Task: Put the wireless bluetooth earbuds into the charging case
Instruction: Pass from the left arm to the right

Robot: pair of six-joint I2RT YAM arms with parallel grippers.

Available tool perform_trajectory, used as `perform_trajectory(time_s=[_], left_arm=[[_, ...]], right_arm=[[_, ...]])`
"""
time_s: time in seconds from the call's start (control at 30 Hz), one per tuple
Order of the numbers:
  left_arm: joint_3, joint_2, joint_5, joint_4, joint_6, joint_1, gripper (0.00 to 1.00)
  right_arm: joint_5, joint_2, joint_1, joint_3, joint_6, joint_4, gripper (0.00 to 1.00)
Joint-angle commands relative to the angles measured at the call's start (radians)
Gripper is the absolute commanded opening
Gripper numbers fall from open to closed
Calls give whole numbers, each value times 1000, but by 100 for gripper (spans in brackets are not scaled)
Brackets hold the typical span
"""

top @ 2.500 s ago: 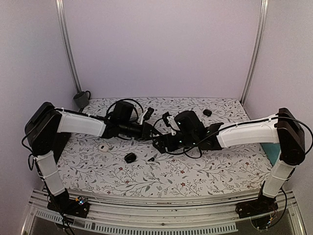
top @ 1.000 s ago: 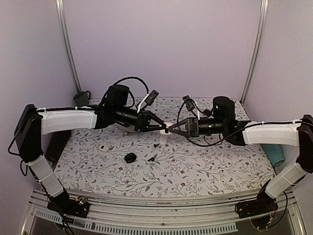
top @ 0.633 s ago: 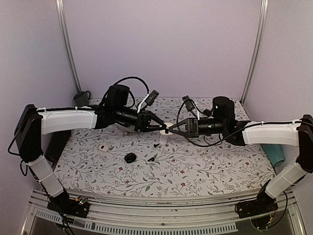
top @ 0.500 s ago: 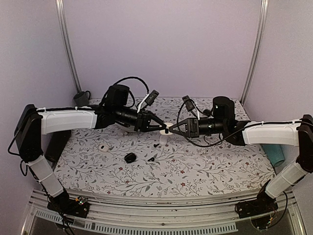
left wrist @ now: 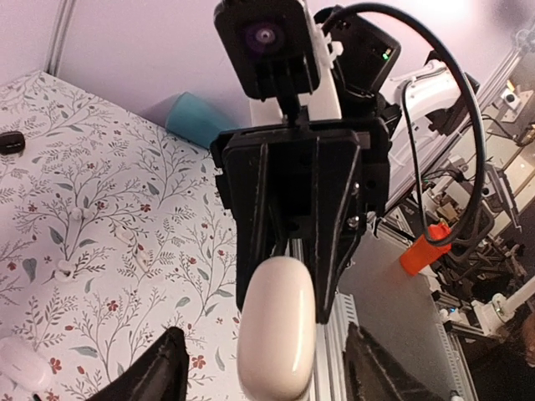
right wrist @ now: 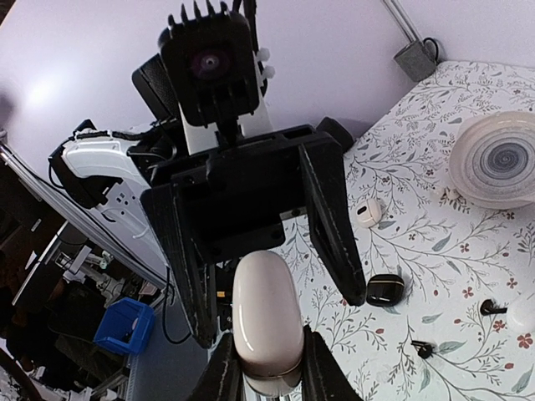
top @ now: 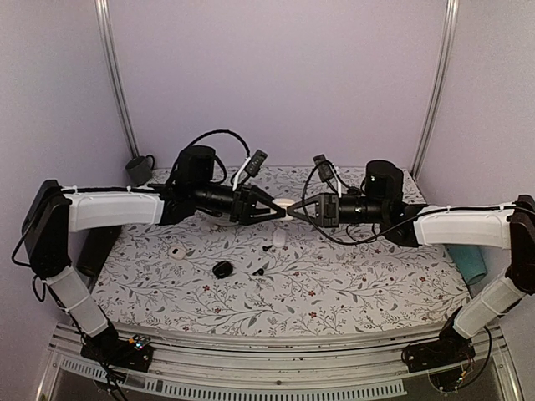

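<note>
White glossy oval charging case (right wrist: 267, 313) held mid-air between 2 grippers.
Right gripper (right wrist: 267, 355) clenched on the case end; left gripper (left wrist: 263, 338) released, fingers spread wide of it. 2 tiny black plastic earbuds lie on floral tablecloth (top: 376, 284): 1 (top: 278, 239) at 6 o'clock below case, 1 (top: 176, 251) at 8 o'clock, near black oval object (top: 222, 269).
</note>
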Motion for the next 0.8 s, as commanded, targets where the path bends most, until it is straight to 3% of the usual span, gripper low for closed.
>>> perform_trajectory(time_s=[0.0,0.17,0.27,0.53,0.77], left_arm=[[-66,-55,-34,159,-89,13,67],[-152,-79,-42,341,-205,28,66],[-193,-80,-50,446,-266,28,60],[-212,-90,-134,518,-331,29,49],[-219,-92,-190,596,-390,20,46]], right_arm=[[34,9,-2,31,35,93,7],[75,7,0,37,43,125,7],[96,12,-1,41,52,143,7],[122,27,7,32,65,201,8],[185,24,21,-2,90,308,8]])
